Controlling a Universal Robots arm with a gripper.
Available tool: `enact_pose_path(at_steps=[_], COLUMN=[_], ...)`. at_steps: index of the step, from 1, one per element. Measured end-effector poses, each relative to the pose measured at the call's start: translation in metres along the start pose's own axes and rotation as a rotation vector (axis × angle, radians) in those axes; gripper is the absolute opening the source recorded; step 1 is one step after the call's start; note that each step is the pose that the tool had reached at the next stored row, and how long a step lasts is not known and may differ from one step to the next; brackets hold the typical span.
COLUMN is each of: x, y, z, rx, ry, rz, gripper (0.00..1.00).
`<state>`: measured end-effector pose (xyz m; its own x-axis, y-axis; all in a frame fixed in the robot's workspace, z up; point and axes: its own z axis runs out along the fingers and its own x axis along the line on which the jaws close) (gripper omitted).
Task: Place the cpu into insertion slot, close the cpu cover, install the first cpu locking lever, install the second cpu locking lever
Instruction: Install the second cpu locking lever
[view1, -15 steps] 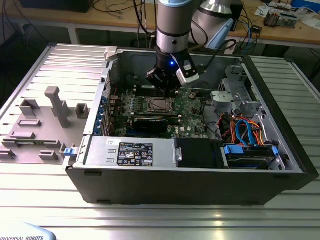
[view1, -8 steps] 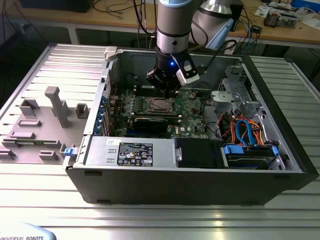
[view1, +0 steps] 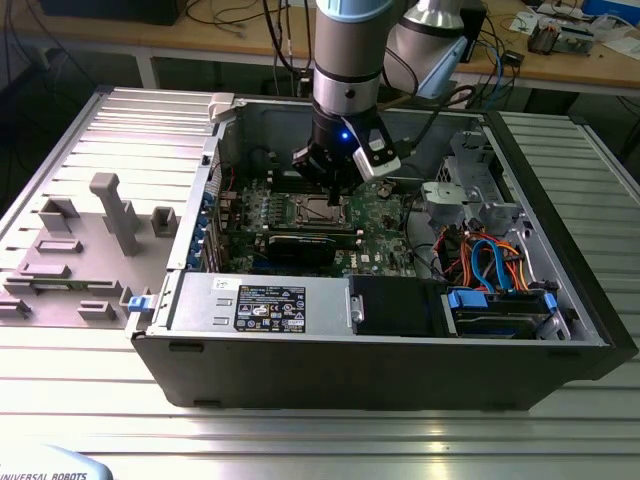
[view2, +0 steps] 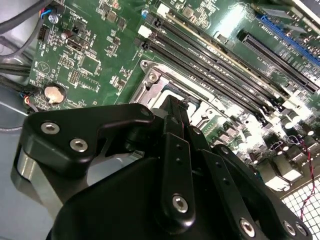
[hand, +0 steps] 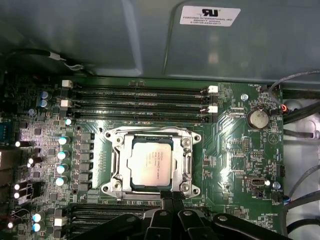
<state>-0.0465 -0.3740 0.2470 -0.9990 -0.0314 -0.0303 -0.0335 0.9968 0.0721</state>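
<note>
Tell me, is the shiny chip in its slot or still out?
In. In the first wrist view the cpu lies flat inside the insertion slot, metal frame around it, gripper at its edge.

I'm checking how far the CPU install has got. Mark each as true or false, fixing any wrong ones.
1. The cpu sits in the insertion slot with the cpu cover down around it. True.
2. The hand is at the socket's edge. True.
3. The hand holds the cpu in the air. False: the chip lies in the socket.
4. The computer case is closed. False: it lies open, motherboard exposed.
5. A coin cell battery sits on the motherboard. True.
</note>
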Motion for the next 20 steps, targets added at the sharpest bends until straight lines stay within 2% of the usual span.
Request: enact_pose_path(at_steps=[14, 15, 17, 20], x=[0.0000, -0.0001, -0.0008, -0.0015], y=[-0.0004, -0.0005, -0.0005, -0.0006], z=[0.0000, -0.0001, -0.0001, 0.0000], rx=[0.0000, 0.0001, -0.0005, -0.0010], ry=[0.0000, 0.0025, 0.0220, 0.0301], rz=[0.000, 0.000, 0.001, 0.002], gripper=[0.11, 0.11, 0.11, 0.11])
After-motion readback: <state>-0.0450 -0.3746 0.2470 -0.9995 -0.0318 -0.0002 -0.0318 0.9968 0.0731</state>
